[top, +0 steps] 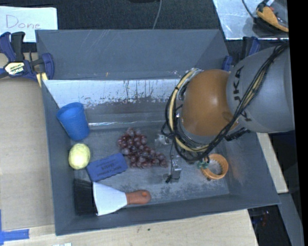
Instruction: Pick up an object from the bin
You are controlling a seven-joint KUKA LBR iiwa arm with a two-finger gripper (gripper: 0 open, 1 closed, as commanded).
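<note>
My gripper [175, 171] hangs low over the bin floor right of centre, under the arm's wrist. A bunch of dark red plastic grapes [139, 149] lies just to its left, close by but apart from it. To its right sits a small orange ring-shaped roll [217, 167] with a green bit on it, partly hidden by the cables. A brush [111, 198] with black bristles, a white body and a brown handle lies along the bin's front wall, its handle end below and left of the gripper.
A blue rectangular block [106, 167] lies left of the grapes. A yellow ball [79, 155] and a blue cup [73, 121] on its side sit by the left wall. The arm's orange cover and cables hide the bin's right middle.
</note>
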